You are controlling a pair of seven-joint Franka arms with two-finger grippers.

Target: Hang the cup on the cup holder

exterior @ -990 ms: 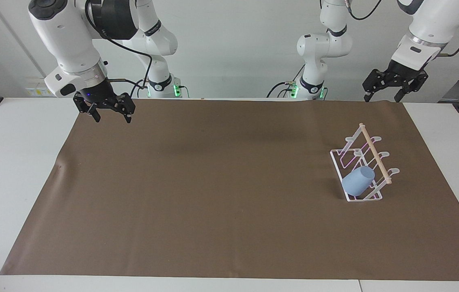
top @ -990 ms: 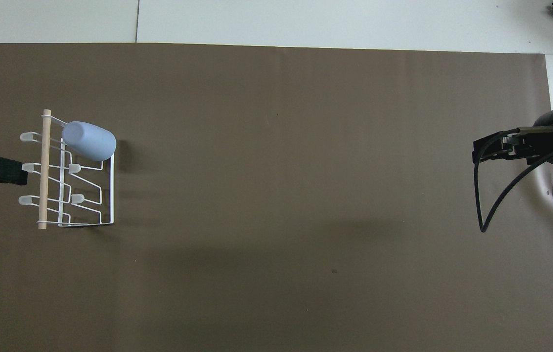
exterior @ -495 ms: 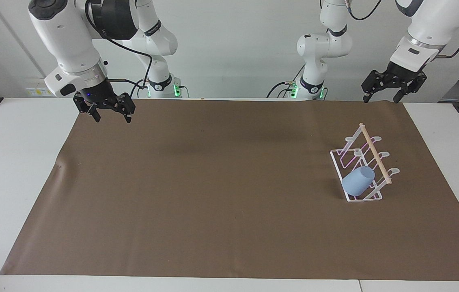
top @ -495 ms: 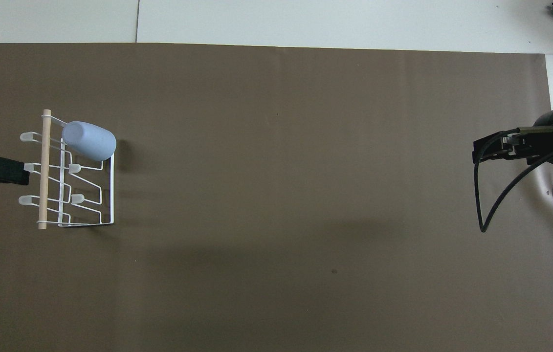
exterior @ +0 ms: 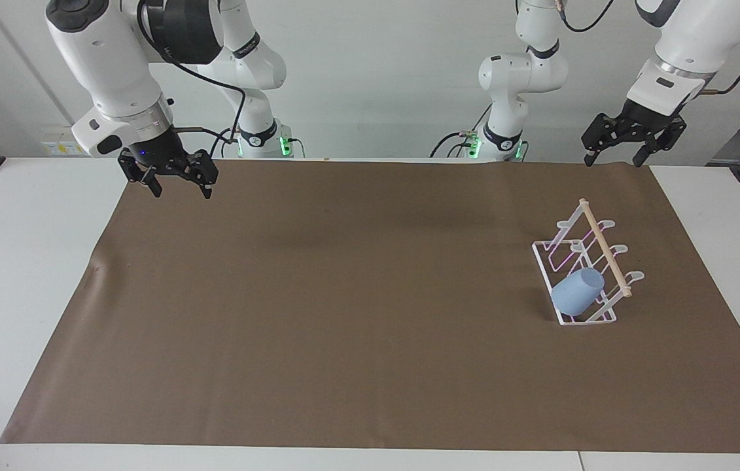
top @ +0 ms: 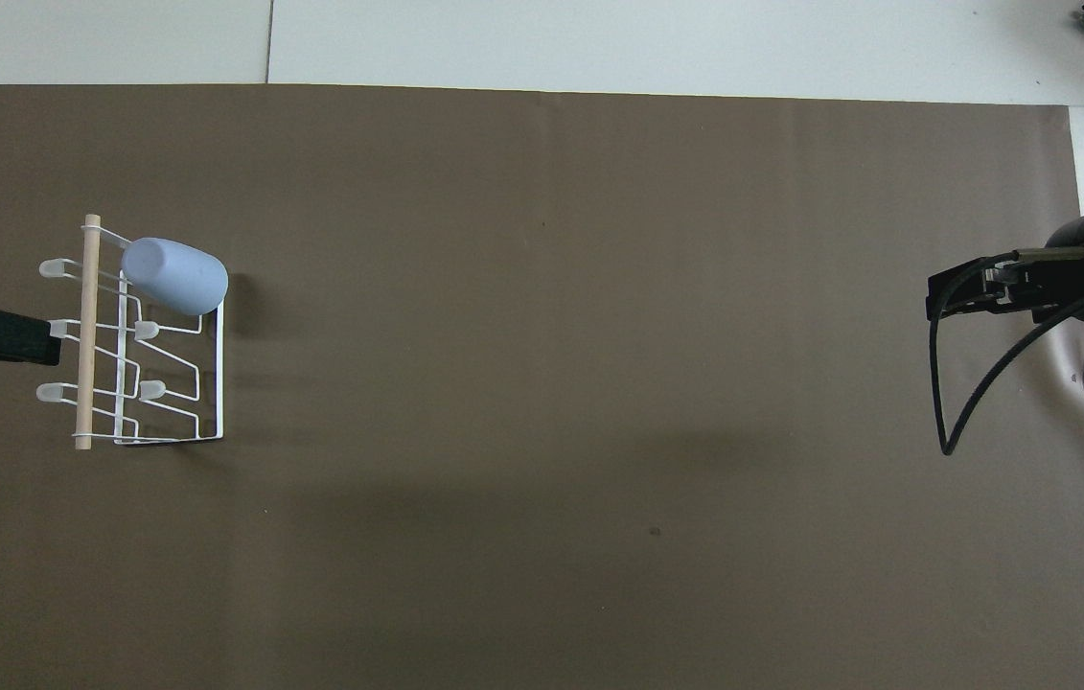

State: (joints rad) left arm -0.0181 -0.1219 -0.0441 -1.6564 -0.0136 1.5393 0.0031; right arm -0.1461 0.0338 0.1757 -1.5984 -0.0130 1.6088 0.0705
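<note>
Your left gripper (exterior: 616,156) has stayed practically still over the last second, and it now hangs over the left arm's end of the brown mat (exterior: 343,314) with jaws spread wide and nothing in them. In the overhead view only its dark tip shows, just beside the rack. The cup (exterior: 578,292) hasn't shifted at all: it sits tilted, mouth down, over a prong at the end of the cup holder (exterior: 584,261) farther from the robots, toward the left arm's end of the table, with its closed base angled up toward the wooden dowel (exterior: 604,247). Nothing touches the cup, and it stays put on its own. My read is that the hang is done and you're just holding the arm away. Your right gripper (exterior: 176,184) waits, unmoved, over the middle of the mat's side at the right arm's end, jaws also wide apart and empty. The other prongs on the holder are bare. I'd call the task complete, as long as the cup doesn't slide now that the arm is clear, and there's no sign of that.
</note>
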